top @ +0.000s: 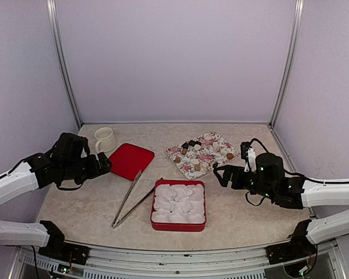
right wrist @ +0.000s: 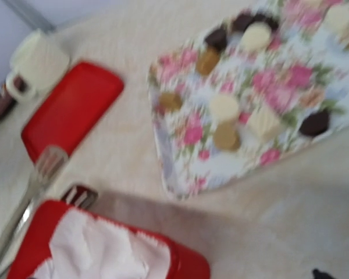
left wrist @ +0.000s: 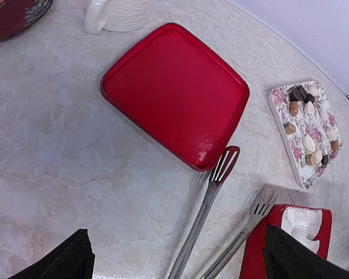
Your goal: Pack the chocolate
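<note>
The chocolates [top: 190, 144], dark, tan and pale, lie scattered on a floral tray [top: 205, 158] at the back middle. They also show in the left wrist view [left wrist: 299, 96] and, blurred, in the right wrist view [right wrist: 225, 137]. A red box [top: 201, 204] holding white paper cups [top: 178, 204] stands in front of the tray. My left gripper [top: 106, 164] is open and empty, left of the red lid; its fingers [left wrist: 75, 261] frame the tongs. My right gripper [top: 219, 175] is open and empty, just right of the box and in front of the tray.
Metal tongs [top: 130, 200] lie open on the table left of the box, tips toward the red lid [top: 131, 160]. A white mug [top: 104, 139] stands at the back left. Walls close in the table at the back and both sides.
</note>
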Robot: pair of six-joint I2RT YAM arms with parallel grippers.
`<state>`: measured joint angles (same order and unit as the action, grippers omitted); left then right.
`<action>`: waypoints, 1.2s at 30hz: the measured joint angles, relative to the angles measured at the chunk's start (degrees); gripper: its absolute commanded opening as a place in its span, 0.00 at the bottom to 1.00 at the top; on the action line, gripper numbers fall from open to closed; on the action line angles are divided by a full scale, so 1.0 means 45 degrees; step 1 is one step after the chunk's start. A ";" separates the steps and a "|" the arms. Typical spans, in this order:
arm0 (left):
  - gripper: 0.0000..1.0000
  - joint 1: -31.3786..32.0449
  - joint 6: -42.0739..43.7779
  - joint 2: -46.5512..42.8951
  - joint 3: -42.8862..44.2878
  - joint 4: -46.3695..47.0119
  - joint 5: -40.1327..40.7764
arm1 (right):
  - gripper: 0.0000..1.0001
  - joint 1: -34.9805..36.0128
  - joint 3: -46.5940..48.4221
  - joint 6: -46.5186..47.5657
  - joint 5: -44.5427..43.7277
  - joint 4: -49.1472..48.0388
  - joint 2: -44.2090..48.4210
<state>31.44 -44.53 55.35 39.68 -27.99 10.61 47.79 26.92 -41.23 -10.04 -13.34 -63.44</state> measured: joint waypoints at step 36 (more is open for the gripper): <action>0.40 0.2565 0.5489 0.9088 0.5620 -0.3361 0.0801 | 1.00 -0.2103 -0.1914 0.1535 0.4333 -0.1389 0.2545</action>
<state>42.98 -19.84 96.25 64.97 -43.11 14.22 38.33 18.31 -34.33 9.45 -19.59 -51.99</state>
